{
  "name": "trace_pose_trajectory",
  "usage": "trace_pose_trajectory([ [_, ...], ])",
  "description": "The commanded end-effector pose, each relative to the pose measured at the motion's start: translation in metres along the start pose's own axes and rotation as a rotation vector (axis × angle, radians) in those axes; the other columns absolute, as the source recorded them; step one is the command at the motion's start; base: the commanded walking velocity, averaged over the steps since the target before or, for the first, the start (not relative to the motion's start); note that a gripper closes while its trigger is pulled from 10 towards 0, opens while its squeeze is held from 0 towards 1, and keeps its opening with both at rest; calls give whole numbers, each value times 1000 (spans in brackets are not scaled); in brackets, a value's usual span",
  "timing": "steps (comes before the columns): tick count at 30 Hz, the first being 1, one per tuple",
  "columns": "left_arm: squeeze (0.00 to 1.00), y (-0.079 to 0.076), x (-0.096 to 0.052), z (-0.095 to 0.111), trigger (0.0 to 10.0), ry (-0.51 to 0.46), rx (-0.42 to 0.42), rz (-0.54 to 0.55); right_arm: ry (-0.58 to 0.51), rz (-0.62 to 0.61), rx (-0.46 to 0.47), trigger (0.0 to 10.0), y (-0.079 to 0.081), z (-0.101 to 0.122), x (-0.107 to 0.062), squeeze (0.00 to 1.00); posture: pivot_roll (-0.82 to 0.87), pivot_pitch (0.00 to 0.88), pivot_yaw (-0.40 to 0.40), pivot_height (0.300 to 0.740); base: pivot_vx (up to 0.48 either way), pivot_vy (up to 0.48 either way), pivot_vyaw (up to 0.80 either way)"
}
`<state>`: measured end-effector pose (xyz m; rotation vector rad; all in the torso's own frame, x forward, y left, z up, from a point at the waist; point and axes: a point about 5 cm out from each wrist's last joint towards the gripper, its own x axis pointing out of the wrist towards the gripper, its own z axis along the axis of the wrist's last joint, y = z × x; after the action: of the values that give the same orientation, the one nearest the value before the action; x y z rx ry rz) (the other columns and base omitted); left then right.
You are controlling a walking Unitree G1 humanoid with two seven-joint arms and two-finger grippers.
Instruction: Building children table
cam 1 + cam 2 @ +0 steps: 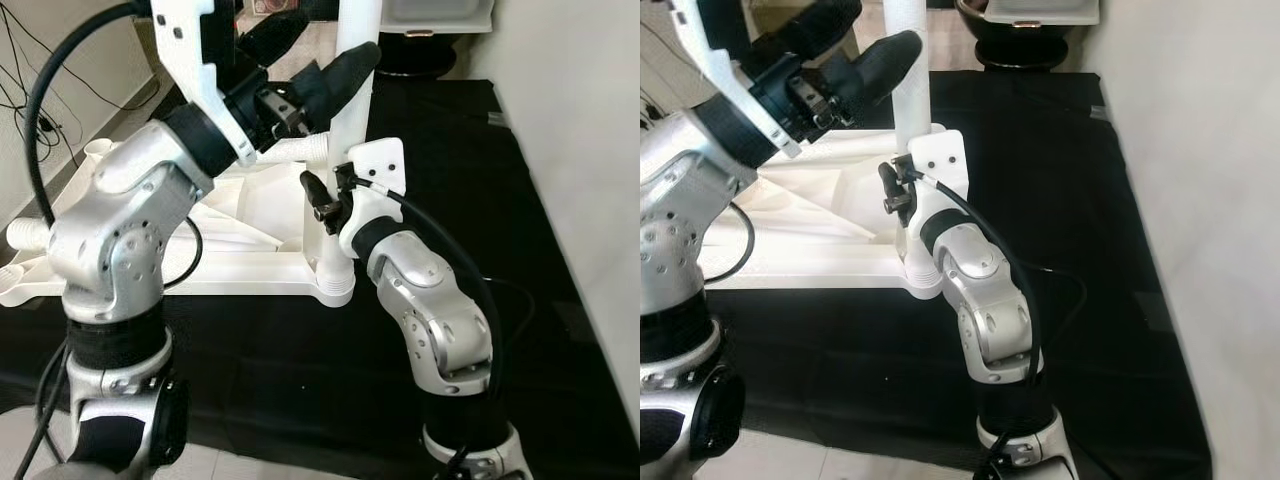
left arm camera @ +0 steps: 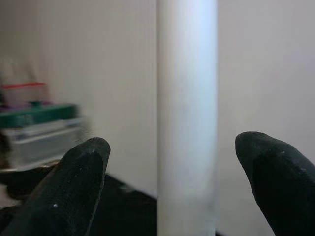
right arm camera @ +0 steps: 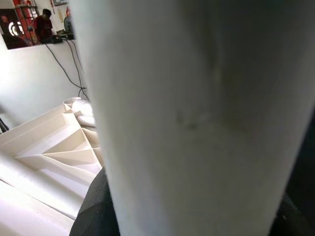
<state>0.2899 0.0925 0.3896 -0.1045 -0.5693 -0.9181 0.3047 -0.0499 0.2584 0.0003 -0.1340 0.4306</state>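
White table leg (image 1: 912, 60) stands upright in the near corner socket of the upside-down white tabletop (image 1: 250, 215), which lies on a black mat (image 1: 1060, 200). Right gripper (image 1: 335, 215) is about halfway up the leg, pressed right against it well above the socket; can't tell whether its fingers are clamped. Left gripper (image 2: 179, 182) sits higher, fingers (image 2: 81, 182) spread either side of the leg, not touching. White wall (image 1: 1200, 150) borders the mat on the right.
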Motion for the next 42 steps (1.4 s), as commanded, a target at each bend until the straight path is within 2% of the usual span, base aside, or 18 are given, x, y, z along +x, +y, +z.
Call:
trace_pose_trajectory([
  [1,0,-2,7,-3,10000,27,-26,-31,65,98,78,10000,19,-14,2,0,23,108,64,740,0,0,0],
  [4,0,2,25,-8,10000,100,-84,-39,44,111,87,10000,23,-10,1,0,25,108,69,740,0,0,0],
  [5,0,2,25,-8,10000,100,-84,-39,44,111,87,10000,23,-10,1,0,25,108,69,740,0,0,0],
  [8,0,8,31,-12,10000,154,-167,-25,33,120,91,10000,25,-8,2,0,25,111,72,740,0,0,0],
  [10,0,11,34,-16,0,197,-247,-23,26,128,92,10000,27,-7,2,0,25,111,73,740,0,0,0],
  [11,0,11,34,-16,0,197,-247,-23,26,128,92,10000,27,-7,2,0,25,111,73,740,0,0,0],
  [13,0,10,33,-16,0,219,-313,-60,22,133,90,10000,27,-6,3,0,25,112,73,740,0,0,0],
  [15,0,10,33,-15,0,250,-323,-74,20,133,89,10000,27,-5,3,0,25,112,71,740,0,0,0],
  [22,0,12,33,-14,0,317,-283,-71,16,132,87,10000,25,-5,4,0,28,110,65,740,0,0,0],
  [23,0,15,29,-12,0,330,-256,-79,12,133,85,10000,25,-4,5,0,25,108,64,740,0,0,0],
  [33,0,15,24,-5,0,331,-246,-95,-1,140,78,10000,25,-2,6,0,24,106,63,740,0,0,0],
  [34,0,15,24,-4,0,330,-246,-96,-6,148,73,10000,25,-1,6,392,23,106,63,740,0,0,0],
  [35,0,15,24,-4,0,330,-246,-96,-6,148,73,10000,25,-1,6,392,23,106,63,740,0,0,0],
  [36,0,15,23,-4,0,330,-244,-97,-13,162,73,10000,25,-1,6,1000,20,104,66,740,0,0,0],
  [39,0,15,23,-3,0,331,-241,-100,-22,178,74,10000,25,0,6,1000,20,104,67,740,0,0,0],
  [40,0,14,24,-2,0,328,-241,-104,-37,231,57,10000,22,3,6,1000,25,105,67,740,0,0,0],
  [41,0,14,24,-2,0,328,-241,-104,-37,231,57,10000,22,3,6,1000,25,105,67,740,0,0,0],
  [42,0,11,25,-2,0,324,-240,-110,-47,346,-4,10000,15,8,8,1000,24,104,63,740,0,0,0],
])
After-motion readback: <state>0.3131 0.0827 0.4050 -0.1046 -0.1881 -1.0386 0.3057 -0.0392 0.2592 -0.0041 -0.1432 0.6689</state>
